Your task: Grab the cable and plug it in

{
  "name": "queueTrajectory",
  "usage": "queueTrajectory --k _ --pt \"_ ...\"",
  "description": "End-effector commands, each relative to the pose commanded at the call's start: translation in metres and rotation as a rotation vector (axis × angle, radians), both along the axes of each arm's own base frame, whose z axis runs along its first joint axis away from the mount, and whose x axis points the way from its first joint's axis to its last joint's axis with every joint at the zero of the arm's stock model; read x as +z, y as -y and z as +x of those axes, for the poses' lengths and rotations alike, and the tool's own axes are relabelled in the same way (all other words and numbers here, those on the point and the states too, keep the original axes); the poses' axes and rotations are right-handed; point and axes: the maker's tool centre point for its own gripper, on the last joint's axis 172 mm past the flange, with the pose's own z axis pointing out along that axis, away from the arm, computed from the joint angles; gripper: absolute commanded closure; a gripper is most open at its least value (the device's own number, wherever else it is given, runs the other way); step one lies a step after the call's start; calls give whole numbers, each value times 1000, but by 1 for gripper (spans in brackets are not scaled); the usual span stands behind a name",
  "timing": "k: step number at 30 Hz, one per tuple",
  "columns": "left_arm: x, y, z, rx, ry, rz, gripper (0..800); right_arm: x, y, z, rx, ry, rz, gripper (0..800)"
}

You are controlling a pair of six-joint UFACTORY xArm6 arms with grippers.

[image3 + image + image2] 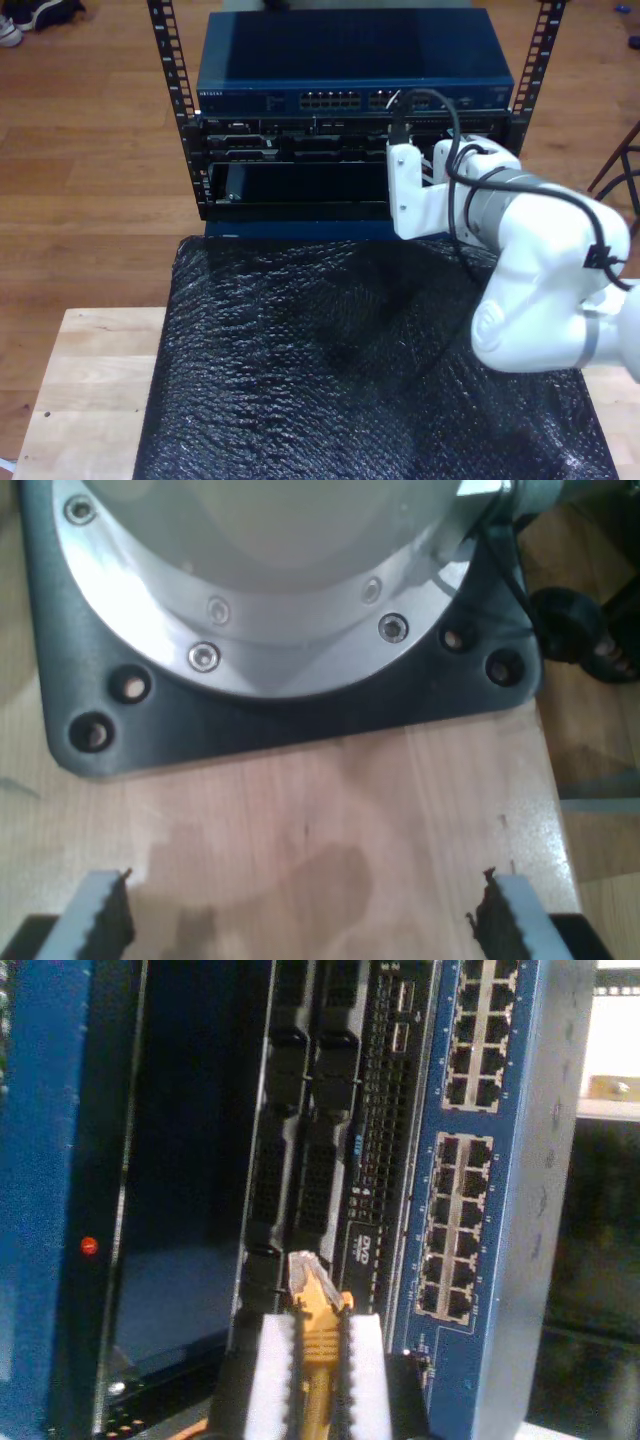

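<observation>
pinching the thin yellow cable (320, 1345), my second gripper's (318, 1360) ridged white fingers (270, 1380); my first gripper's (300, 920) spread.

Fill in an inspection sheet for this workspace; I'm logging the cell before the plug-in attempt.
Surface: wooden table, mostly under black bubble wrap.
Job's things: yellow cable with its clear plug close to the rack's ports; blue network switch in a black rack.
Clutter: nothing seen.
Grippers: my second hand shut on the cable; my first hand open above bare wood, facing a black arm base plate.
Cables: black robot cable looped on the white arm.
Surroundings: wooden floor.
</observation>
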Motion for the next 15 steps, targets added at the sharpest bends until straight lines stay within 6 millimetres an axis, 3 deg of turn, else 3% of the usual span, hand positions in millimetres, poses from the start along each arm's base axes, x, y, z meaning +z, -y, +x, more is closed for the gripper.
queueTrajectory --k 10,15 --pt "0 0 0 0 0 0 0 20 -1 4 -1 48 8 800" --pt "0 0 0 0 0 0 0 36 -4 -6 14 73 17 800"
